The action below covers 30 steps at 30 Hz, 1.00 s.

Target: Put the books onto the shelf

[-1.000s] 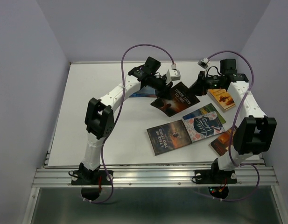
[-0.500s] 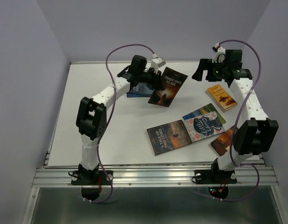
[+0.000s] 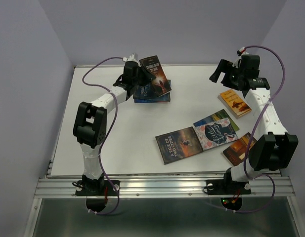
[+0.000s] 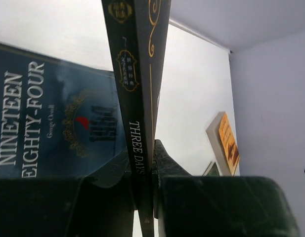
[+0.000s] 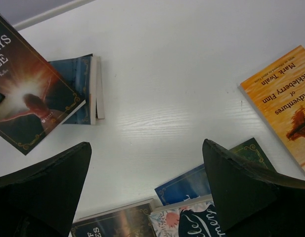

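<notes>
Nearest the arm bases, flat on the surface (image 3: 117,133), well right of "Nineteen Eighty-Four" (image 3: 151,94): "A Tale of Two Cities" (image 3: 179,144), "Little Women" (image 3: 215,134), an orange-brown book (image 3: 236,149).

Farther: "Adventures of Huckleberry Finn" (image 3: 235,103); right tool (image 5: 146,145) released, jaws wide.

Farthest: left tool (image 4: 145,168) clenched on "Three Days to See" (image 3: 155,71), upright over "Nineteen Eighty-Four".

Eight books counted.

Title on held book (image 4: 137,74) cut short by left end effector (image 4: 142,165), orange-brown book (image 3: 235,150) half behind right arm (image 3: 272,148)
</notes>
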{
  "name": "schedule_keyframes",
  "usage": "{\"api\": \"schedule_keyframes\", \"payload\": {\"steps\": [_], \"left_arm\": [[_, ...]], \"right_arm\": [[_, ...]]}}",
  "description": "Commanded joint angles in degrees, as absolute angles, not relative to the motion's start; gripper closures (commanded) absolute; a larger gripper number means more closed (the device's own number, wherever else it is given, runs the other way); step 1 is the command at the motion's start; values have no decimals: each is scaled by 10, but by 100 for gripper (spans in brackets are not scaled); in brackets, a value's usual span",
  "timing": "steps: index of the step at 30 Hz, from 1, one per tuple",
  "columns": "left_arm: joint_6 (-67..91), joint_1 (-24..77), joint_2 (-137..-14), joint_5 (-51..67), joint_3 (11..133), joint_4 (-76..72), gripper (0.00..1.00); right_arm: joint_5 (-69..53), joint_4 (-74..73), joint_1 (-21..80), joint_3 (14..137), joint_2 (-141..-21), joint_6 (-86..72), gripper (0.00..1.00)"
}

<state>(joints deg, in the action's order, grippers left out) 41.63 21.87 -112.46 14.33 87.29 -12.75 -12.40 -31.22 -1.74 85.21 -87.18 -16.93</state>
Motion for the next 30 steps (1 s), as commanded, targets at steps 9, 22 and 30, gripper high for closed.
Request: {"api": "schedule_keyframes", "payload": {"steps": [9, 22, 30], "left_arm": [[700, 243, -1094, -155, 781, -177, 100], [777, 306, -1139, -257, 840, -60, 50], [798, 319, -1139, -269, 857, 10, 26]], "right_arm": [[-150, -286, -15, 836, -870, -188, 0], [-163, -294, -15, 838, -888, -185, 0], [-168, -295, -15, 835, -905, -178, 0]]}}
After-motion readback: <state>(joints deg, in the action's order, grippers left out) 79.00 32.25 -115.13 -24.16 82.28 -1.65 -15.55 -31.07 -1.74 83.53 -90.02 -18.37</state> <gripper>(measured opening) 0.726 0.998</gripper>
